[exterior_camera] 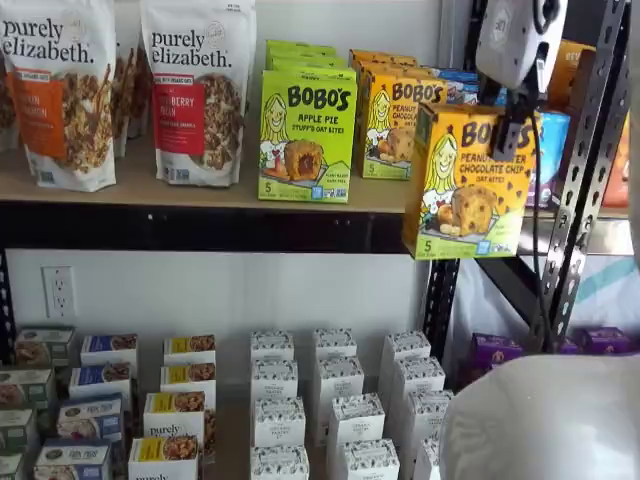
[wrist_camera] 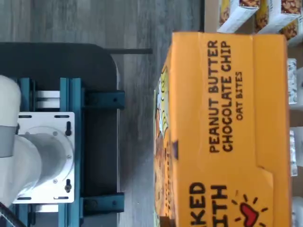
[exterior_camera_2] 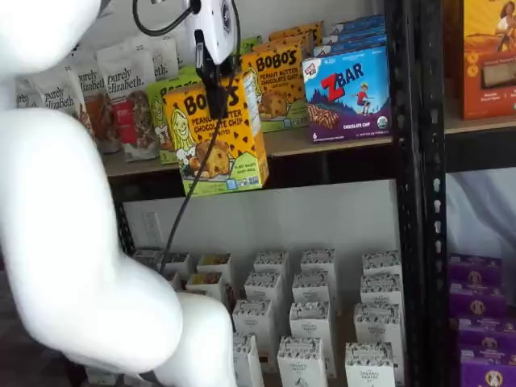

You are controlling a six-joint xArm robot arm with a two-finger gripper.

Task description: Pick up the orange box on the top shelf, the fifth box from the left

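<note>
Gripper (exterior_camera_2: 216,81) is clamped on the top edge of the orange box (exterior_camera_2: 216,141), fingers pinching from above. In both shelf views the box hangs upright, clear of the top shelf (exterior_camera: 200,195), out in front of its rail and near the remaining Bobo's row. Long axis runs vertical, straight below the jaws, so my read is the next move only needs a clean pull away from the shelf.

The orange box (wrist_camera: 227,132) fills much of the wrist view, turned on its side. Its words say "Peanut Butter Chocolate Chip Oat Bites". A red heart is on it too. Beside it are a white round plate (wrist_camera: 47,158) on teal brackets (wrist_camera: 71,99) and a gray wood floor (wrist_camera: 137,28).
</note>
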